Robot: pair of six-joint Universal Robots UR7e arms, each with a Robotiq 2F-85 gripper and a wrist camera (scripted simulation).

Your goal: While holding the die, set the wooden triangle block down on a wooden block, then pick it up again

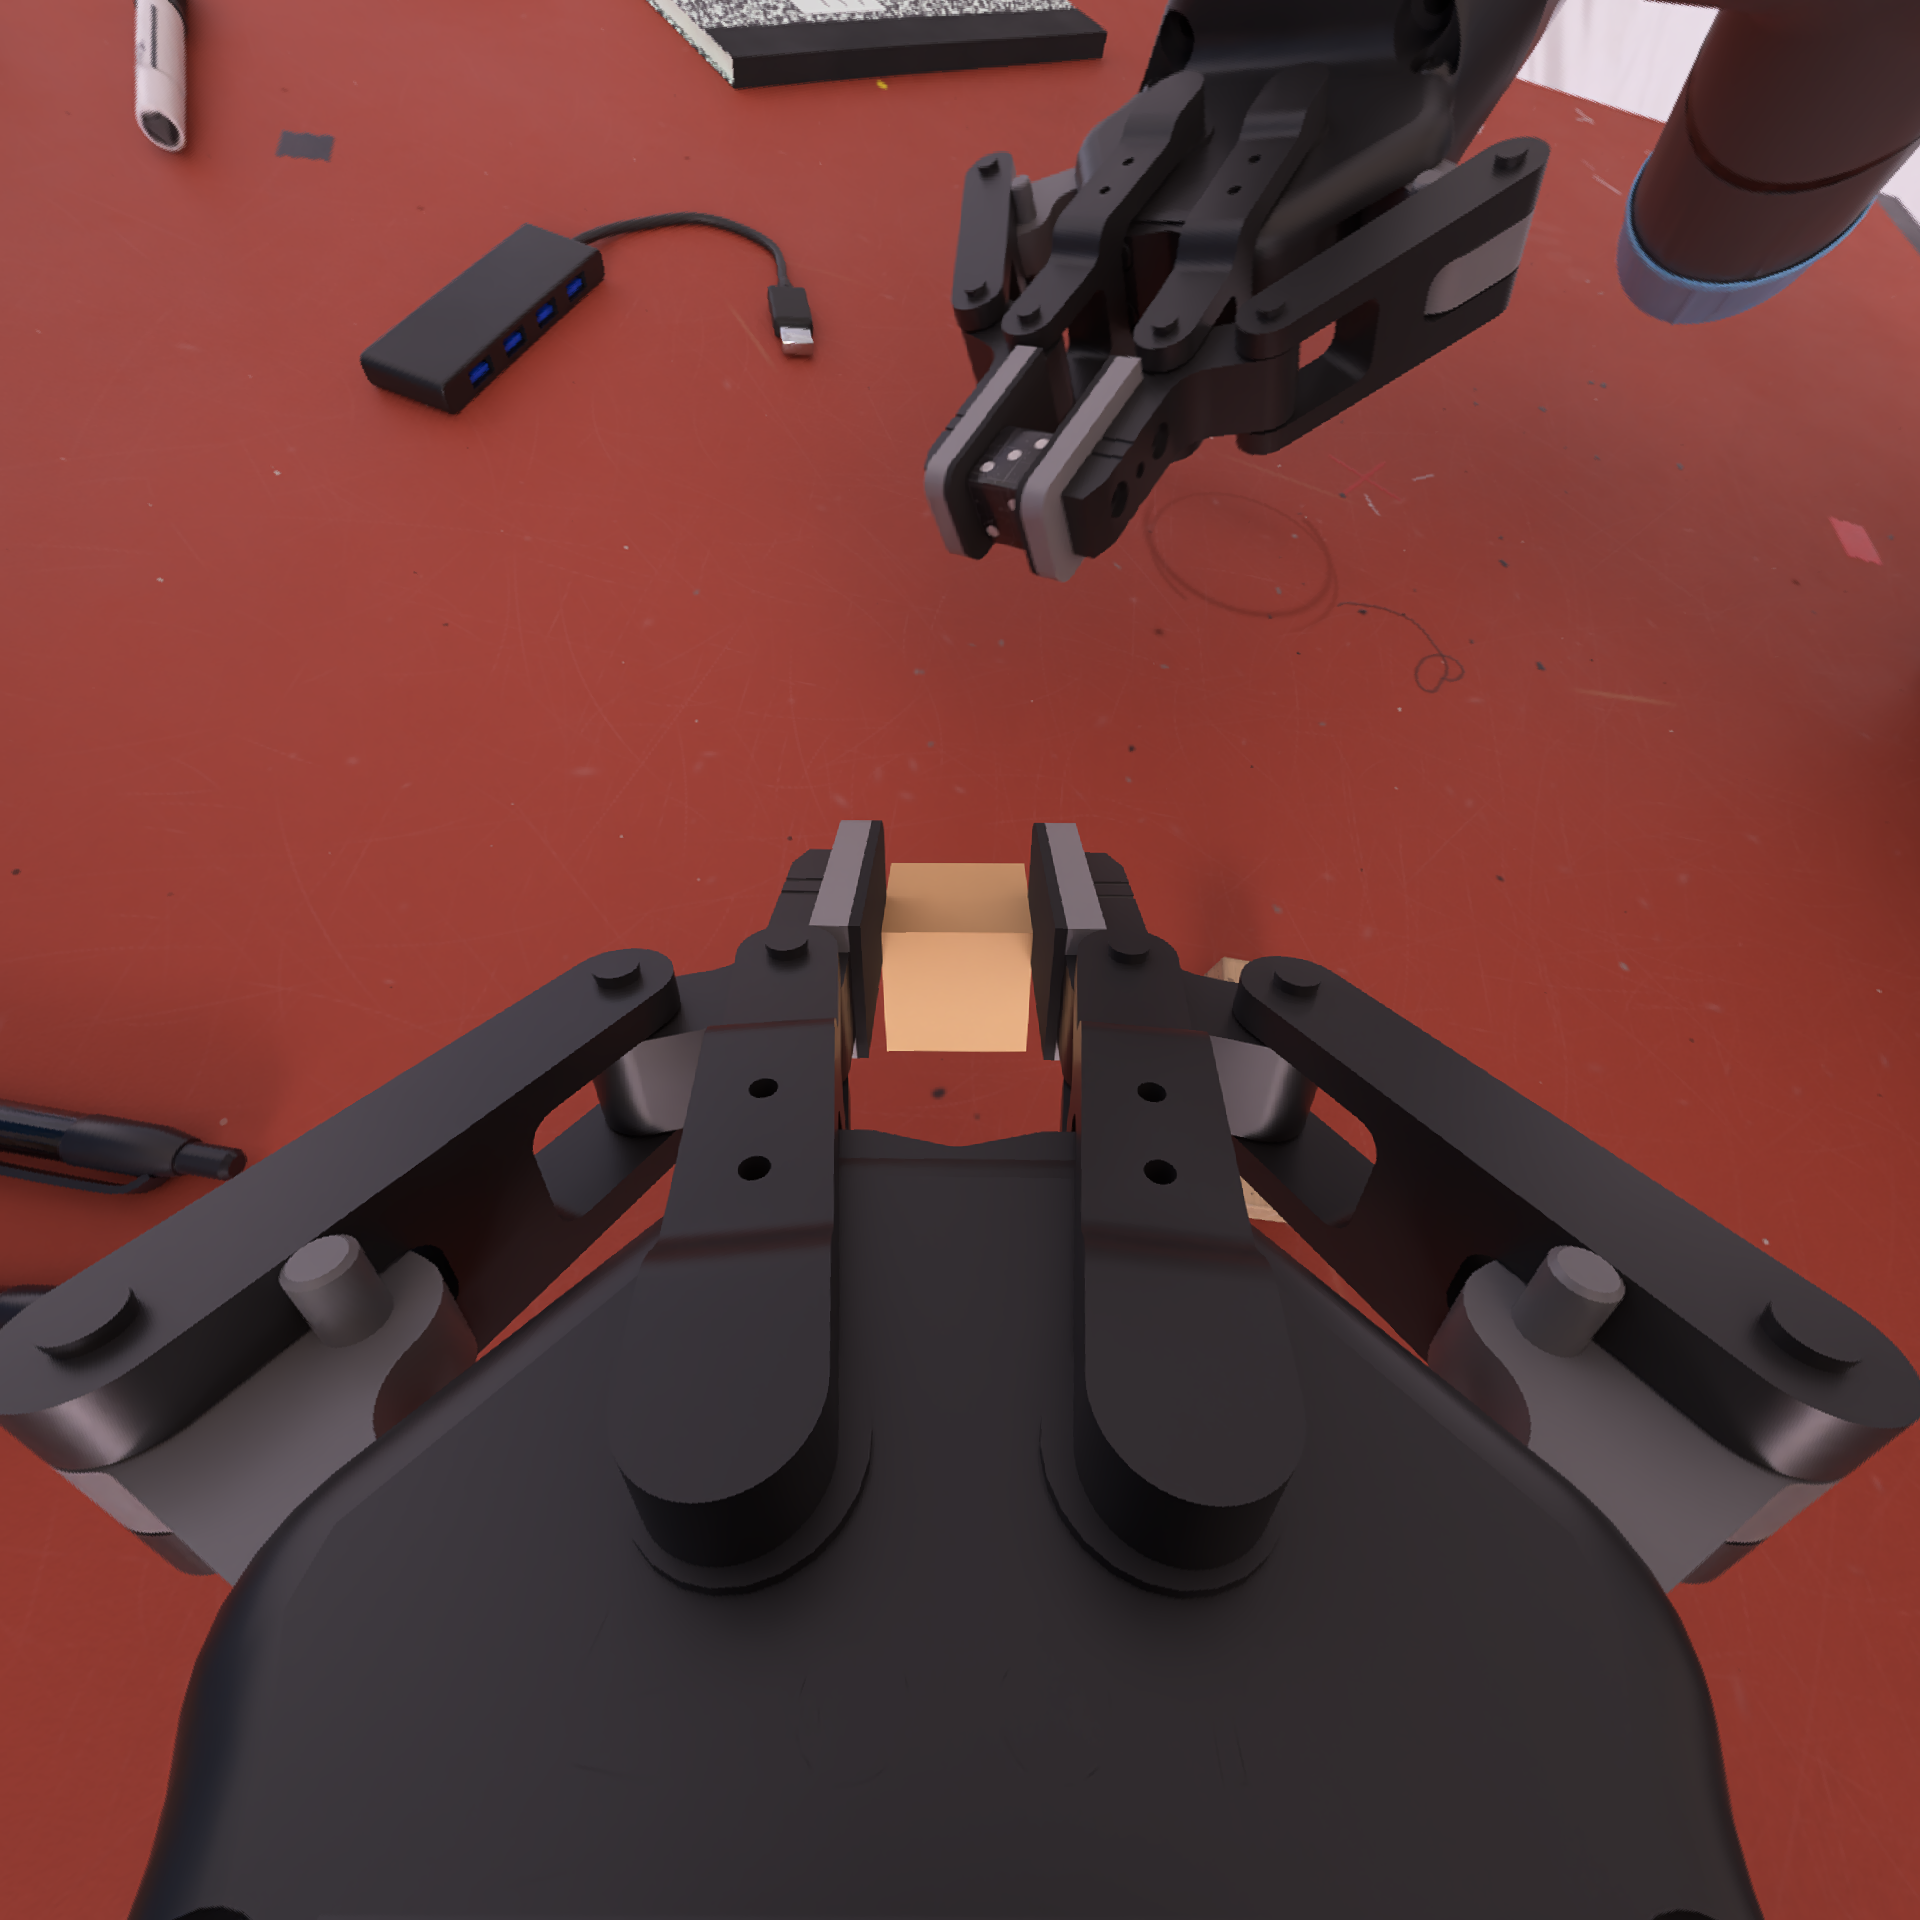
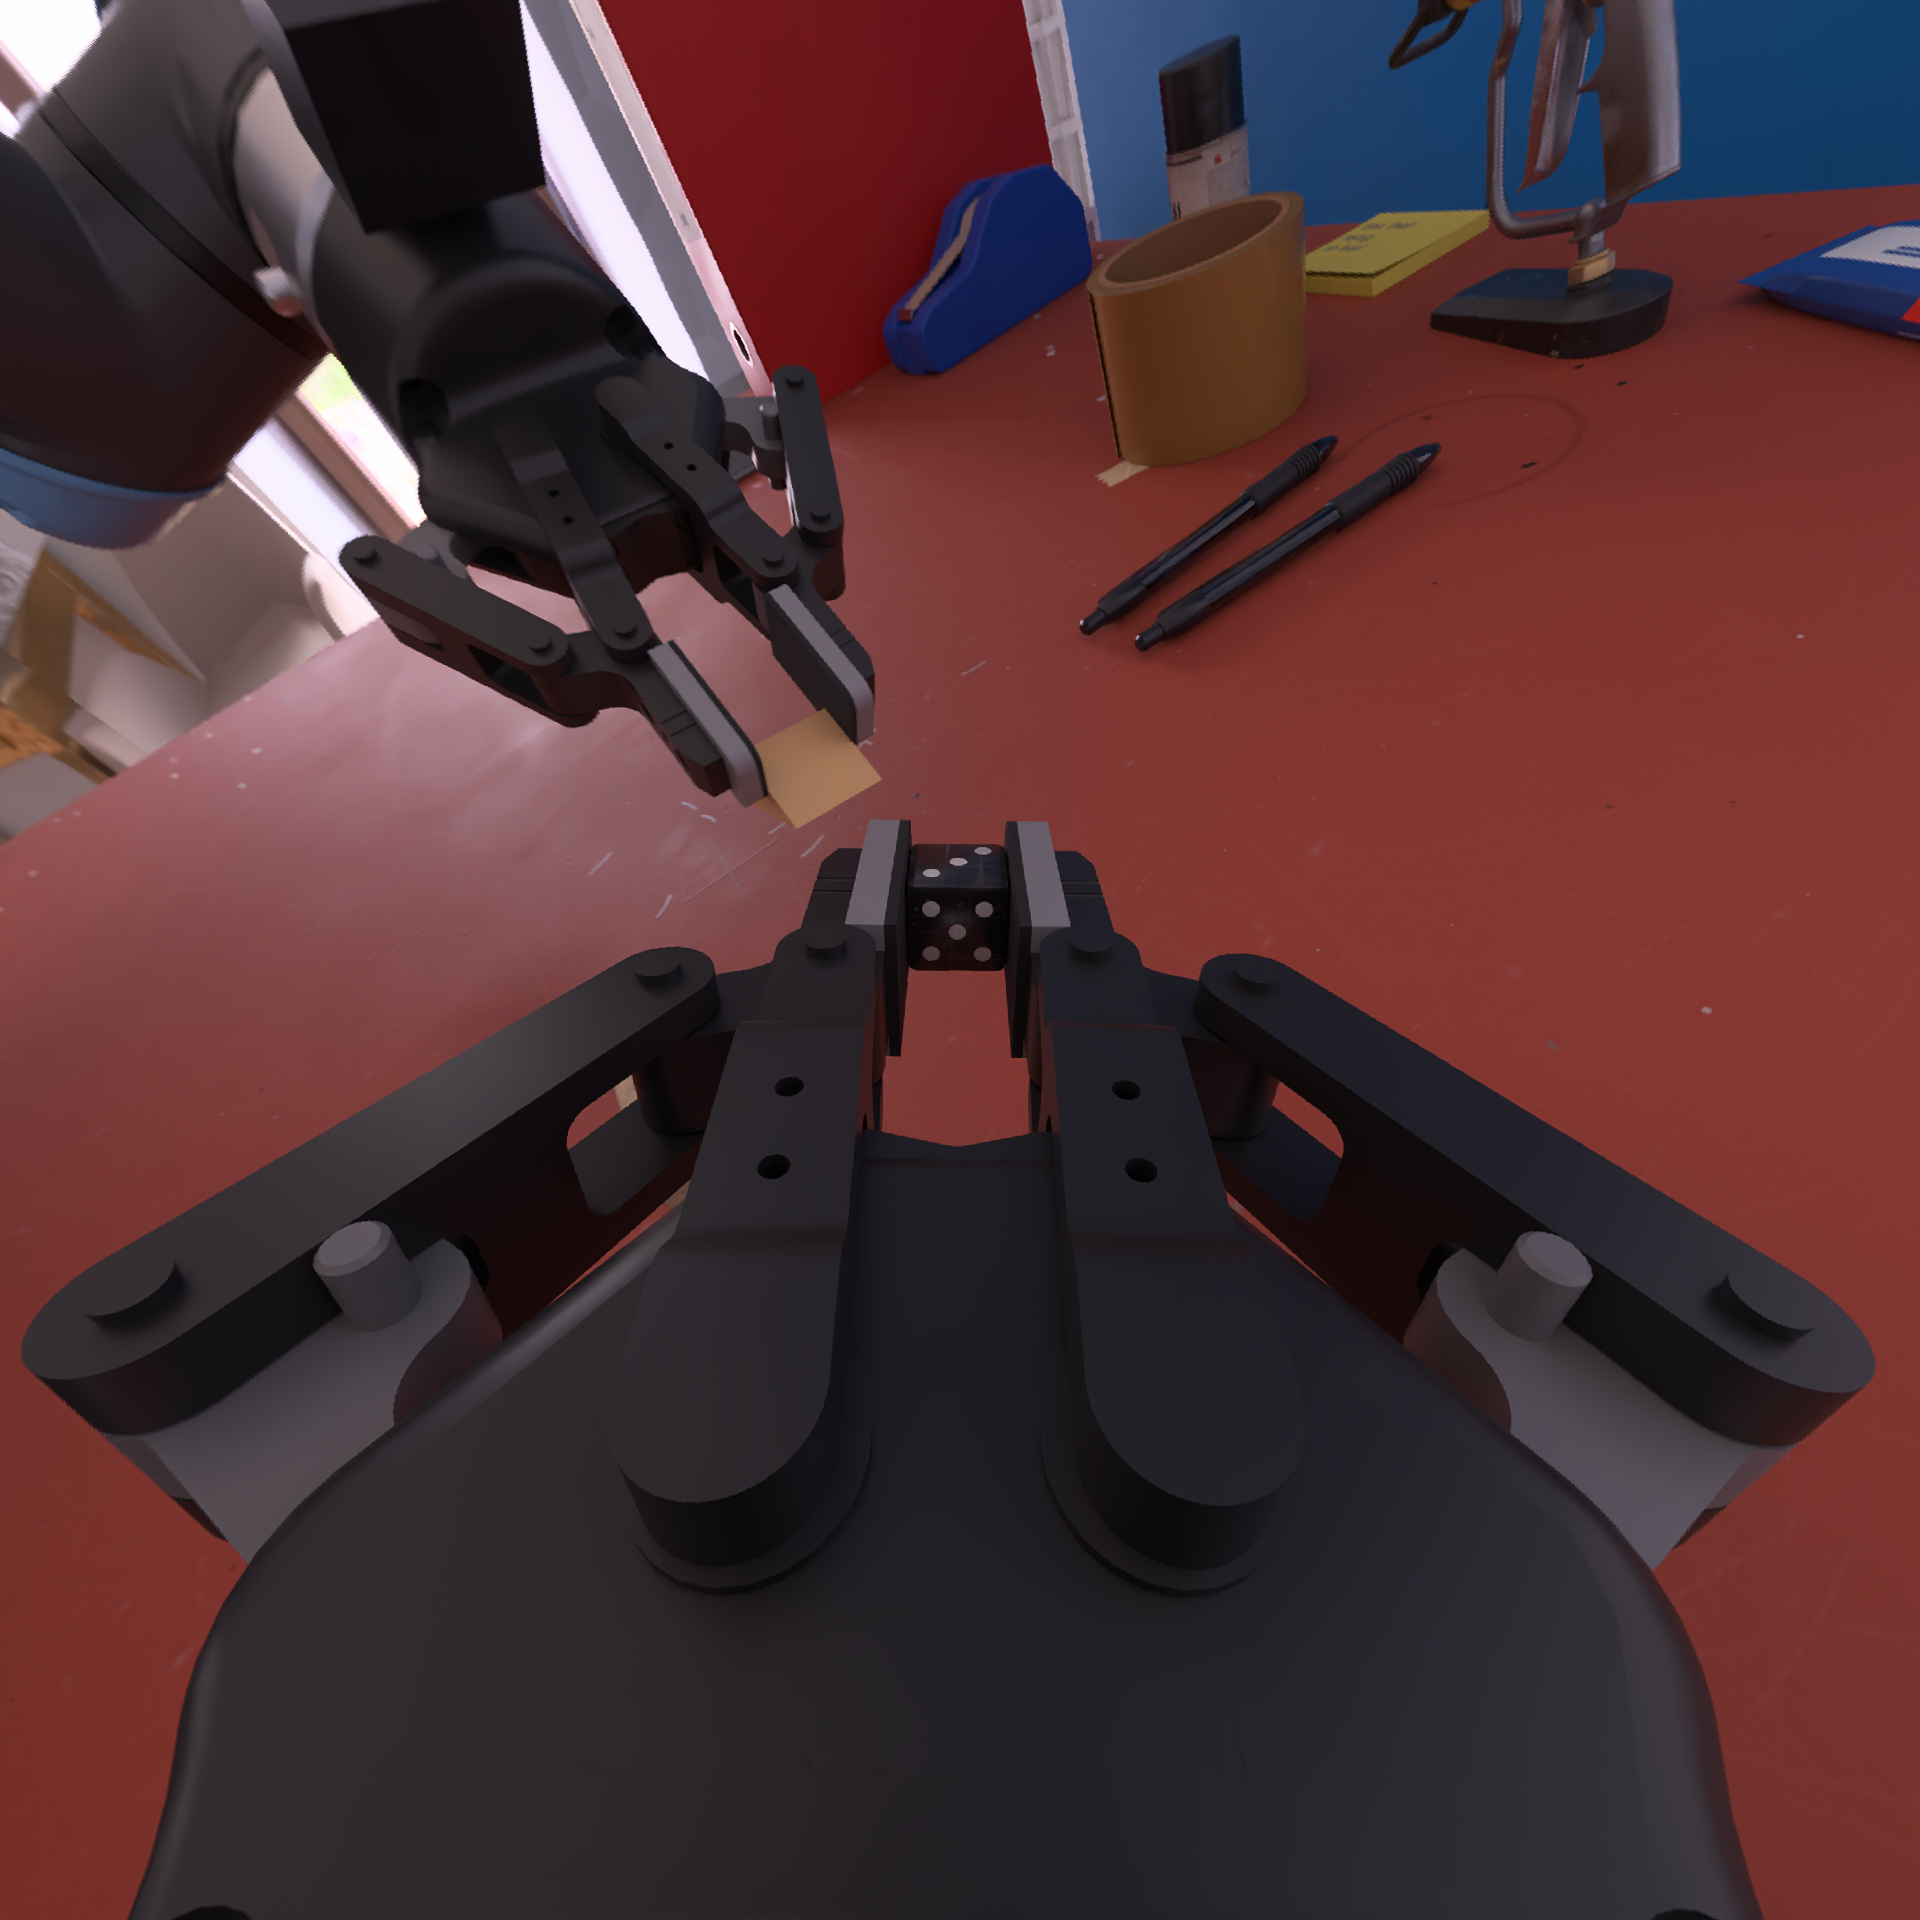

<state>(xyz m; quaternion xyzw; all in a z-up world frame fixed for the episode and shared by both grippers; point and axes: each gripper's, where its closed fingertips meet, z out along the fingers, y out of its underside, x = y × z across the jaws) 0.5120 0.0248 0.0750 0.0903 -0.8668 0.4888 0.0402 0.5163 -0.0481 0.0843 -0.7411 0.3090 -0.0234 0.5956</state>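
My left gripper (image 1: 956, 854) is shut on the light wooden triangle block (image 1: 956, 987), with the pads pressed on its two sides. In the right wrist view the left gripper (image 2: 802, 753) holds the block (image 2: 821, 779) close over the red table (image 2: 1455, 831). Part of another wooden block (image 1: 1226, 971) shows under the left gripper's right linkage. My right gripper (image 2: 958, 844) is shut on a black die (image 2: 958, 914) with white dots. It also shows in the left wrist view (image 1: 1008, 551), above the table, ahead and to the right, with the die (image 1: 1010, 468) between its pads.
A black USB hub (image 1: 483, 317), a notebook (image 1: 883, 36), a white marker (image 1: 161, 73) and a black pen (image 1: 114, 1153) lie on the table. A brown tape roll (image 2: 1200, 322), two pens (image 2: 1247, 540), a blue tape dispenser (image 2: 982, 270) and a clamp stand (image 2: 1558, 291) are farther off.
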